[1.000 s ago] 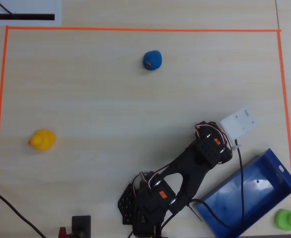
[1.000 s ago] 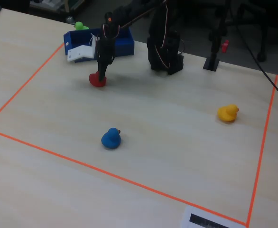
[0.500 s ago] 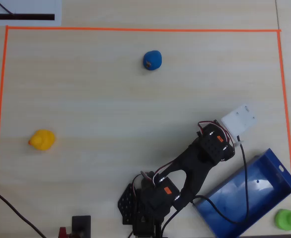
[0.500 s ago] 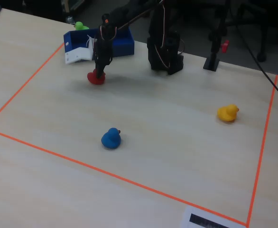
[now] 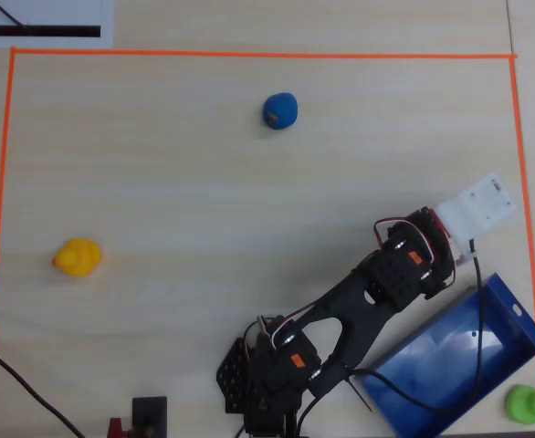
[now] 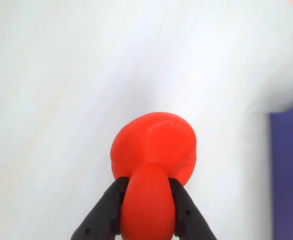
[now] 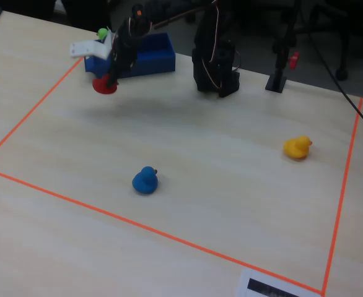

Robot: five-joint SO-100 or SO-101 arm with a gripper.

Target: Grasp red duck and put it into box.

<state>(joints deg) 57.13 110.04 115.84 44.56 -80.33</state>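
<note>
The hand [image 6: 147,212] is clamped on the duck [image 6: 154,150] and holds it above the desk [image 7: 188,142], just beside the box [image 7: 145,57] — the carry step. Next it would need to move over the box — then let go.

the red duck [image 6: 154,150] looks like smooth, glossy plastic with soft highlights, pinched between matt black plastic fingers [image 6: 102,212]. the blue duck [image 7: 145,180], yellow duck [image 7: 297,147] and green duck [image 5: 527,402] share that slick moulded look. the box [image 5: 450,351] seems thin dark-blue plastic with a slight sheen, though the wrist view blurs it. the table [image 5: 176,192] is pale wood-grain laminate, smooth and matt, edged with matt orange tape [image 5: 249,55].
</note>
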